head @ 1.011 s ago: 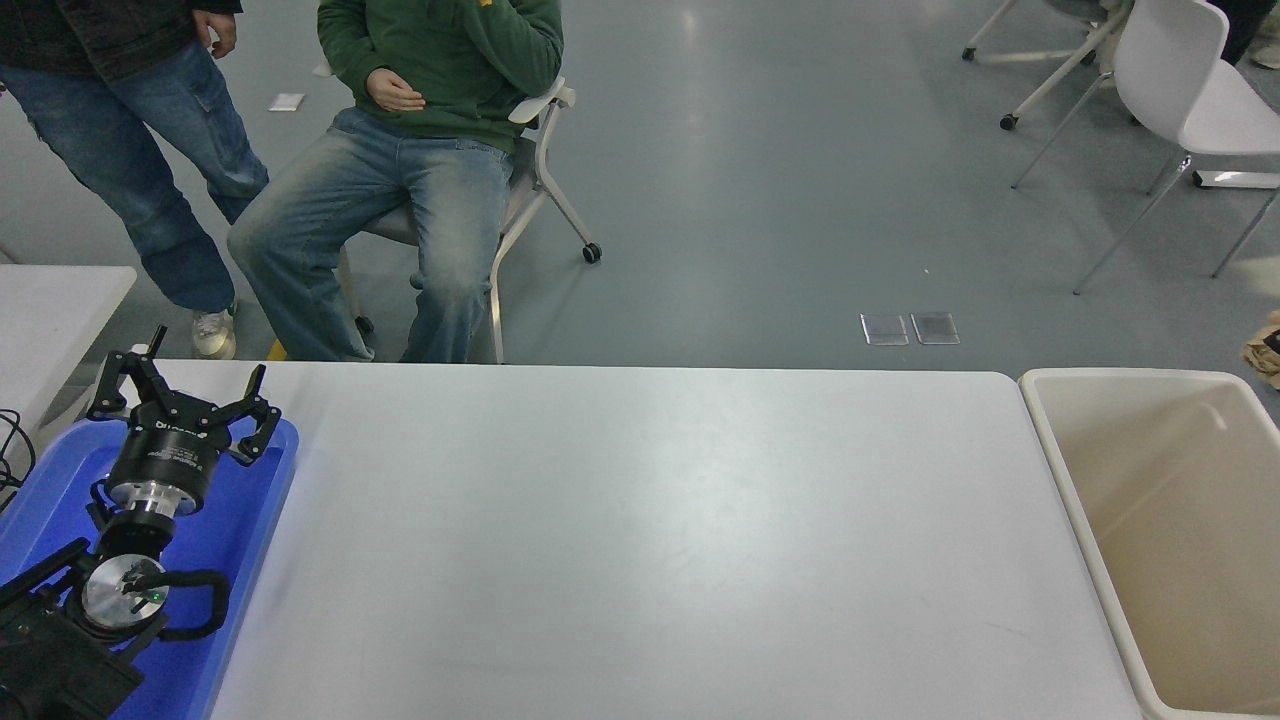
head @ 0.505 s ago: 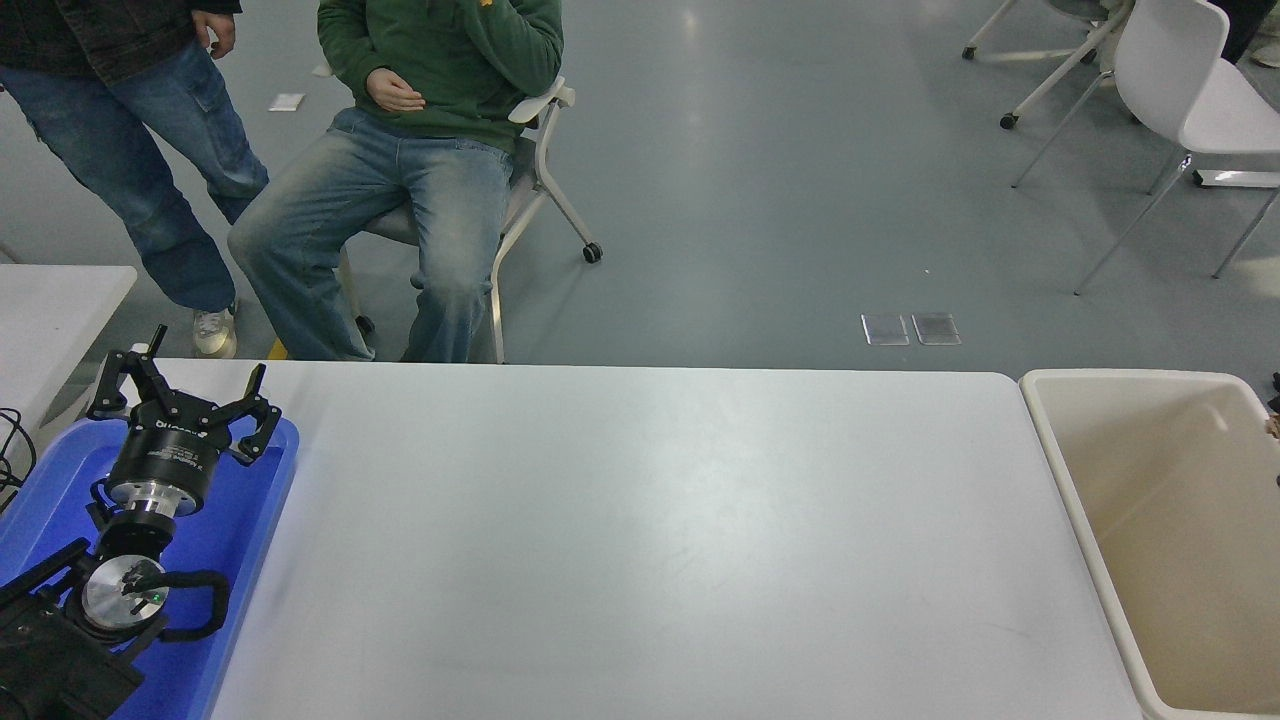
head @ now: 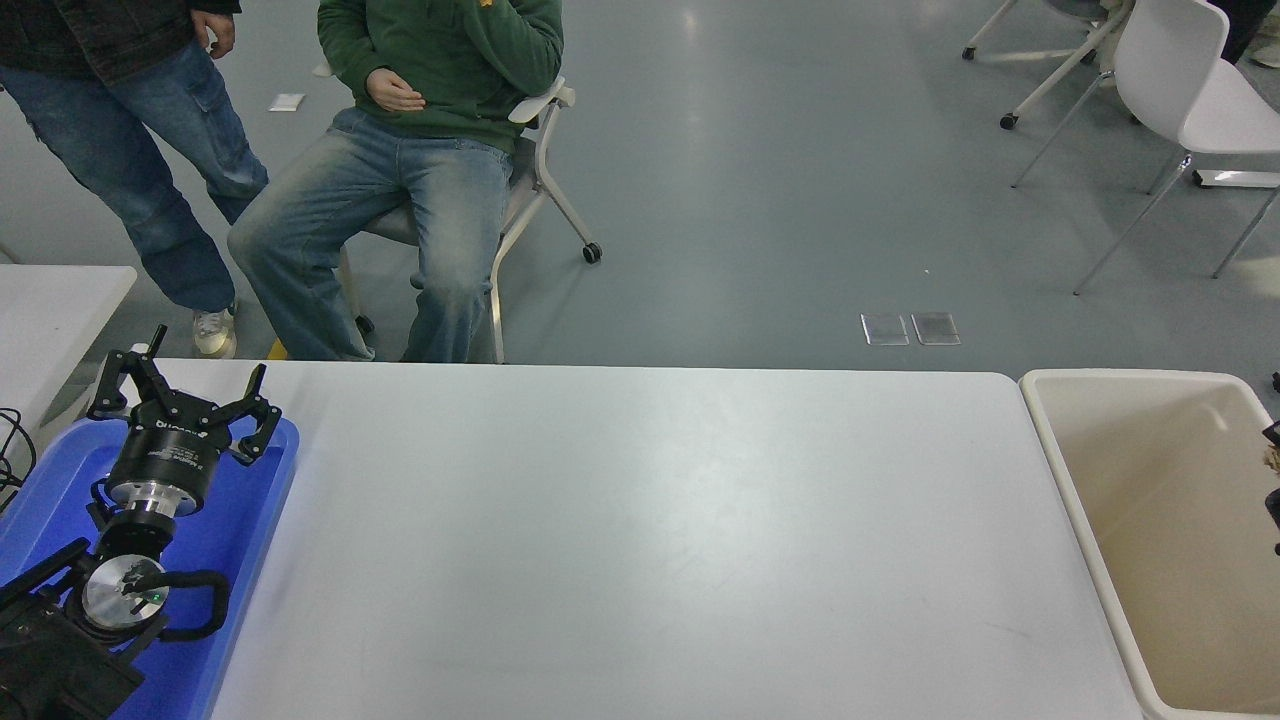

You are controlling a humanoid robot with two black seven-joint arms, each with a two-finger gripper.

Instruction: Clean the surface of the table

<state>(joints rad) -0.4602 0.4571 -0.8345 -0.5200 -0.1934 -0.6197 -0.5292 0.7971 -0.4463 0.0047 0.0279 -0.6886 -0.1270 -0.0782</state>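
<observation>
The table surface (head: 640, 540) is a wide matte-white top filling the lower middle of the head view, and nothing lies on its bare white part. My left gripper (head: 185, 368) is parked at the lower left above a blue tray (head: 255, 520), open, with nothing between its fingers. Only a sliver of my right gripper (head: 1273, 480) shows at the right edge, over the cream bin (head: 1060, 470). A small tan scrap (head: 1272, 457) shows against it. The rest of that arm is out of frame.
The cream bin stands against the table's right end. A smaller white table's corner (head: 50, 300) shows at the left. Beyond the far edge a person (head: 420, 190) sits on a wheeled chair and another (head: 140, 150) stands. A white chair (head: 1190, 90) stands at the top right.
The black gripper part with the tan scrap at the right edge has moved down, from beside the bin's far corner to over the bin. The left arm has not moved.
</observation>
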